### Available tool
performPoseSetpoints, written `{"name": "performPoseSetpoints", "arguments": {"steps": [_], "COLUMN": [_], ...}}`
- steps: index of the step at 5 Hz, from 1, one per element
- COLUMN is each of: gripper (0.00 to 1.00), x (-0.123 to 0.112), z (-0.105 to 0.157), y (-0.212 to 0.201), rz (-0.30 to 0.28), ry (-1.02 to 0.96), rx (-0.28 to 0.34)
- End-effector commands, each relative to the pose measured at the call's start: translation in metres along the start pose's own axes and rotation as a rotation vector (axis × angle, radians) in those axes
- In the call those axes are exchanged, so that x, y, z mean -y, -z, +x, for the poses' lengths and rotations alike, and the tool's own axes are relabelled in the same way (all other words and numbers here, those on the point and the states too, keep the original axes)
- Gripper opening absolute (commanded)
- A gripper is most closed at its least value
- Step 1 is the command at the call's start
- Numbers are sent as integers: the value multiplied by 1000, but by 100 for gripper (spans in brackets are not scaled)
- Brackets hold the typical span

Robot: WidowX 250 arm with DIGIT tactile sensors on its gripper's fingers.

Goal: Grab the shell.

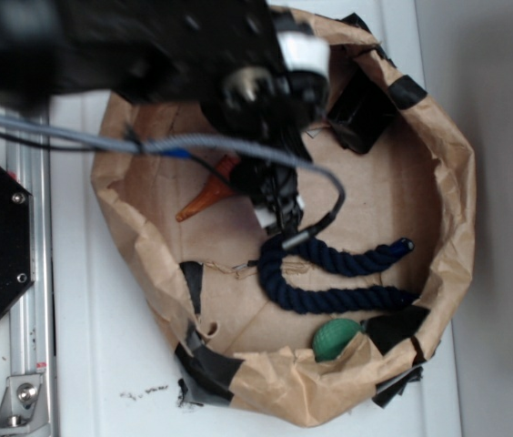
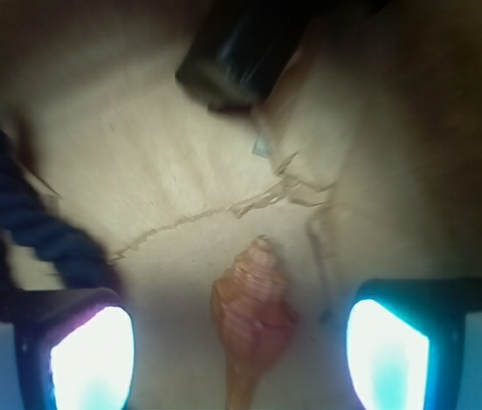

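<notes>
Landmark: the brown paper bin (image 1: 452, 209), rim rolled down and patched with black tape, sits on a white table (image 1: 102, 373).
Shell: the shell (image 2: 251, 320) lies on the bin floor, off toward the rim from the middle; in the exterior view only its orange pointed tail (image 1: 204, 198) pokes out from under the arm.
Gripper: the gripper (image 2: 239, 354) hangs over the bin floor with jaws spread wide, one finger (image 2: 91, 359) on each side of the shell, neither touching it.
Rope: a dark blue rope (image 1: 329, 273) curls across the bin floor near the gripper.
Ball: a green ball (image 1: 334, 339) rests against the bin wall, well apart from the shell.
</notes>
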State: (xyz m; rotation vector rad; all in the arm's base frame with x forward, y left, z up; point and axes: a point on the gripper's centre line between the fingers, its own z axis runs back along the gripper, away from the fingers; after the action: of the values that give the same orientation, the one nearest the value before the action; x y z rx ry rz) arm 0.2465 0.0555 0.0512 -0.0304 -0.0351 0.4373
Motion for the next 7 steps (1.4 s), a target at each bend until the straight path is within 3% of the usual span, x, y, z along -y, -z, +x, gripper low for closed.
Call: {"name": "performPoseSetpoints", "arguments": {"steps": [1, 3, 4, 6, 7], "gripper": [100, 100, 0, 0, 0], "x": [9, 0, -5, -5, -3], "z": [-20, -25, -34, -24, -20], "y": [30, 42, 49, 37, 14], "rz": [34, 40, 44, 37, 72], "ry": [100, 124, 125, 100, 121], "rx": [-50, -96, -103, -82, -66]}}
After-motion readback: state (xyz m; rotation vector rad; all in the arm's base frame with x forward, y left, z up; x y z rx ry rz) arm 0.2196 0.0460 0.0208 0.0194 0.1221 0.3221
